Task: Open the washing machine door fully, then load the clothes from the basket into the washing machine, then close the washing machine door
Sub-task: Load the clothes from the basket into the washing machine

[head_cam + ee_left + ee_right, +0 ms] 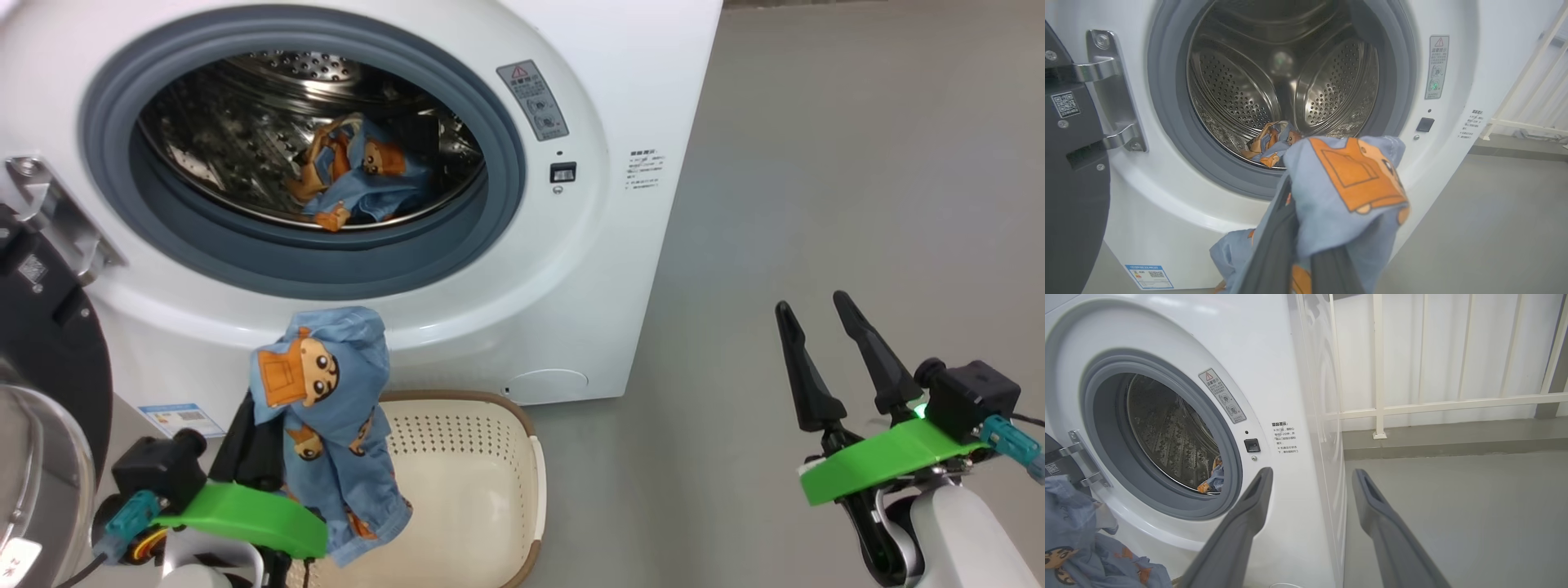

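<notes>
The white washing machine [571, 269] stands with its drum open; one light blue printed garment [359, 180] lies inside the steel drum [1274, 81]. The washing machine door [41, 359] is swung open at the left, black rim and glass bowl showing. My left gripper [269, 425] is shut on a second blue garment [326, 408], which drapes over its fingers above the cream basket [490, 457], just below the drum opening. In the left wrist view the held garment [1347, 188] covers the fingertips. My right gripper [816, 327] stands open over the floor at the right, holding nothing.
Grey floor [816, 163] spreads to the right of the machine. A white railing [1412, 404] runs behind it. The door hinge [1110, 90] sits at the left of the opening. A blue label sticker [180, 418] marks the machine's lower left corner.
</notes>
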### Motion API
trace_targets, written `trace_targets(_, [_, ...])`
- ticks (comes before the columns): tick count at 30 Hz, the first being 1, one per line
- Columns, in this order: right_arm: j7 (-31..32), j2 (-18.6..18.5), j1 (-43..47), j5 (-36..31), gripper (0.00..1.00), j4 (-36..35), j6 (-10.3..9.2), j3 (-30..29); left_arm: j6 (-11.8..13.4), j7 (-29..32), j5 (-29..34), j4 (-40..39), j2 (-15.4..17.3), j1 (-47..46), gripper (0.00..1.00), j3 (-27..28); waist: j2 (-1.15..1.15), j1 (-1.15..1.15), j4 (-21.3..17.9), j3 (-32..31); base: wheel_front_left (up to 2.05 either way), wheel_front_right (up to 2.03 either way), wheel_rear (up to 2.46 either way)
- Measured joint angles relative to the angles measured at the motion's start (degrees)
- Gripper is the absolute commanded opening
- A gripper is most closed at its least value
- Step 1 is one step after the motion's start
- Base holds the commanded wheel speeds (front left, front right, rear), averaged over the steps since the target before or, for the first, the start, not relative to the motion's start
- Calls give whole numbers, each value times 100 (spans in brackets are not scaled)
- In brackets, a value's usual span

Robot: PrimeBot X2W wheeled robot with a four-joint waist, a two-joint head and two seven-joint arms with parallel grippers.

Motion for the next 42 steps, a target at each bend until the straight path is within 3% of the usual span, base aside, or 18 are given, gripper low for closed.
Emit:
trace_targets(19, [0, -13, 70, 0, 100, -3, 0, 18, 218, 0, 132, -784, -20, 114, 0, 108, 0, 0, -62, -28, 0, 0, 0])
trace_targets(28, [0, -15, 43, 0, 100, -98, 0, 31, 218, 19, 242, -848, 16, -648, 0, 114, 0, 0, -138, 239, 0, 0, 0])
trace_targets(34, [0, -4, 0, 0, 100, -165, 0, 36, 108, 45, 223, -323, 23, -1365, 0, 179, 0, 0, -232, 530, 0, 0, 0])
trace_targets(42, [0, 18, -303, 0, 100, -235, 0, 37, -145, 78, 162, 1200, -8, -2408, 0, 205, 0, 0, -374, 989, 0, 0, 0])
